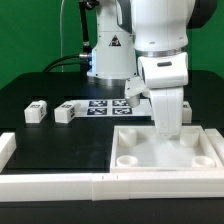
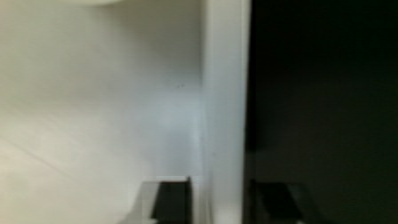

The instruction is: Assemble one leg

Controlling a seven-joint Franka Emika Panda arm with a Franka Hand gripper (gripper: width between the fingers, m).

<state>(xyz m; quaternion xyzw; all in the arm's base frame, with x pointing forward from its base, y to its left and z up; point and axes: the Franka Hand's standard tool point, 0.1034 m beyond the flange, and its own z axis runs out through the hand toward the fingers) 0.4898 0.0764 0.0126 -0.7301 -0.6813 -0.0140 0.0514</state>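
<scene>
Wrist view: my pincer [image 2: 221,203] straddles the rim of the large white plastic tray [image 2: 226,100]; clamped or not, I cannot tell. A small white blocky plastic leg [image 1: 35,111], likely light, stiff and slick, lies toward the edge of the black desk [image 1: 60,140] at the exterior view's left; I'd grip its flat sides.

Exterior camera's parked off the tabletop's [image 1: 50,135] near edge, raised a little, looking across at the robot base [image 1: 108,50] by the far edge, at middling range. Wrist camera rides over the gripper [image 2: 221,200], staring straight down, very close and blurry. Both catch the white tray part's [image 1: 165,168] rim and the black top beside it.
</scene>
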